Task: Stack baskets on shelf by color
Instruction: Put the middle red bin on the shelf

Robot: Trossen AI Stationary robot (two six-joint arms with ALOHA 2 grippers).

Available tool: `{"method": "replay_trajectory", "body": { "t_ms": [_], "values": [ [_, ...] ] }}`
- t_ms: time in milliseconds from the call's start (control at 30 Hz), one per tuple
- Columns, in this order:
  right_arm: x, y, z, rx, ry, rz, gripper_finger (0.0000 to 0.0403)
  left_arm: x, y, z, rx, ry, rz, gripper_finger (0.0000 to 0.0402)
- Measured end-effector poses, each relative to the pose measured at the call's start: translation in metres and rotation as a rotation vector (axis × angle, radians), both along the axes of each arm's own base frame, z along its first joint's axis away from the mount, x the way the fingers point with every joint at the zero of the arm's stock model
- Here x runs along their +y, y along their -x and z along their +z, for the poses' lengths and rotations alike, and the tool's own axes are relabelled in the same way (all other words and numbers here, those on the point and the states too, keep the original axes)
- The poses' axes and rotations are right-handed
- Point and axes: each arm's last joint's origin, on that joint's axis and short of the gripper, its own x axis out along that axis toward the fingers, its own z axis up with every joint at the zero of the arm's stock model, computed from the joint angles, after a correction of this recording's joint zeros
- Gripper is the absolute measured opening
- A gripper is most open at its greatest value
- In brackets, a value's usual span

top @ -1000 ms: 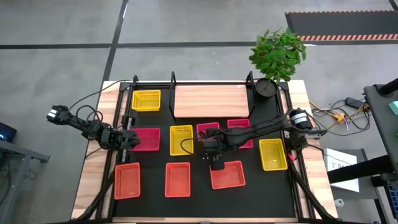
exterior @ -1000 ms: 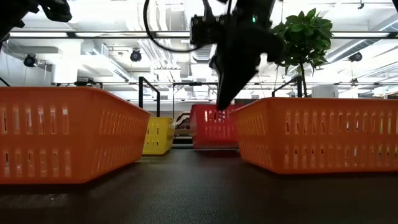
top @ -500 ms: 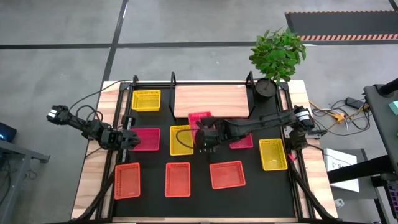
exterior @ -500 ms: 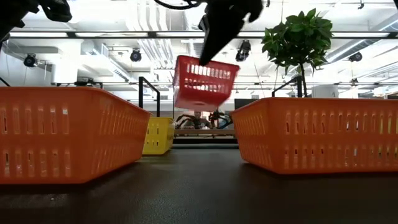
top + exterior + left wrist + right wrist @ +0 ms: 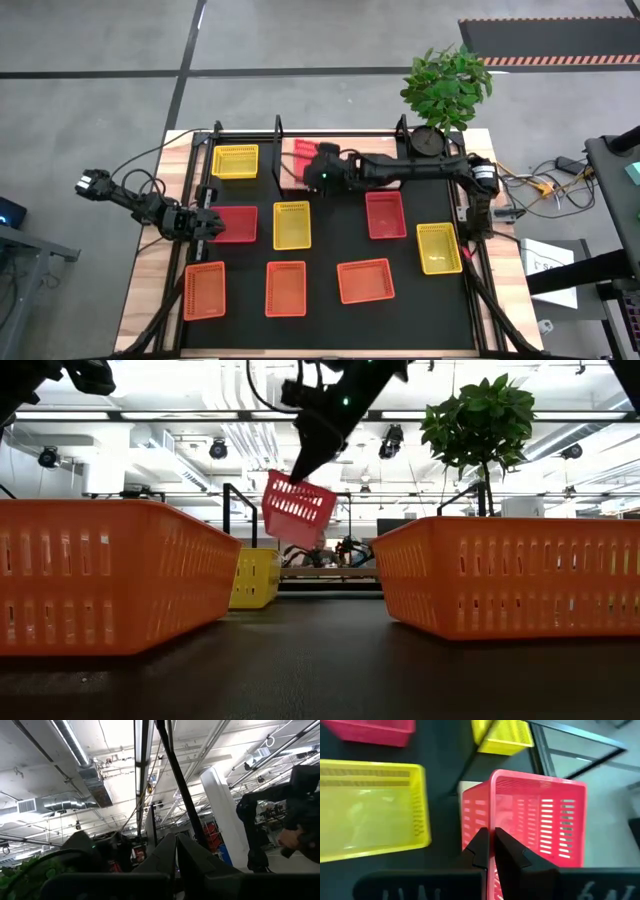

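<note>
One pink-red basket (image 5: 301,157) hangs tilted in the air over the shelf's (image 5: 360,162) 9 o'clock end, its wall pinched between the fingers of the right gripper (image 5: 318,172), which are clamped on it. On the bench (image 5: 340,250), three orange baskets (image 5: 286,288) line the 6 o'clock edge. Two yellow baskets (image 5: 292,224) lie in the middle row and a third yellow one (image 5: 235,161) sits at 10 o'clock beside the shelf. The left gripper (image 5: 208,225) rests at 9 o'clock, fingers pressed together, in the air beside another pink-red basket (image 5: 234,224). A further pink-red basket (image 5: 385,214) lies near centre.
</note>
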Motion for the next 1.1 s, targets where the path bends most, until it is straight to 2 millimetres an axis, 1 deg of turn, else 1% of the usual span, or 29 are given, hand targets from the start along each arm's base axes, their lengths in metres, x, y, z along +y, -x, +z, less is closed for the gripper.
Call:
{"method": "replay_trajectory", "body": {
  "t_ms": [100,200,400,500,600,733,867,933,1000,1100],
  "values": [
    [-0.013,0.001,-0.007,-0.016,-0.001,-0.025,0.0009,0.0,0.0,0.0,0.0,0.0,0.0,0.0002],
    [-0.022,-0.001,-0.016,-0.027,-0.016,-0.031,0.0009,0.0,0.0,0.0,-0.003,0.001,0.0,0.0002],
    [-0.026,-0.013,-0.043,0.015,0.002,-0.015,0.0009,0.0,0.0,0.0,-0.005,0.002,0.0,0.0002],
    [-0.027,-0.018,-0.052,0.018,0.009,-0.016,0.001,0.0,0.0,0.0,-0.006,0.002,0.0,0.0002],
    [-0.029,-0.021,-0.058,0.012,0.005,-0.023,0.0022,0.0,0.0,0.001,-0.006,0.002,0.001,0.0002],
    [-0.03,-0.023,-0.064,0.011,0.001,-0.029,0.0054,0.0,0.001,0.001,-0.013,0.004,0.001,0.0002],
    [-0.03,-0.024,-0.064,0.005,0.002,-0.029,0.0085,0.0,0.001,0.001,-0.014,0.005,0.001,0.0002],
    [-0.03,-0.023,-0.062,0.002,-0.001,-0.032,0.0094,0.0,0.001,0.001,-0.013,0.005,0.001,0.0002],
    [-0.027,-0.021,-0.055,-0.007,-0.012,-0.039,0.0098,0.0,0.001,0.001,-0.013,0.004,0.001,0.0002],
    [-0.02,-0.014,-0.036,-0.026,-0.012,-0.027,0.01,0.0,0.001,0.001,-0.012,0.004,0.001,0.0002]
  ]
}}
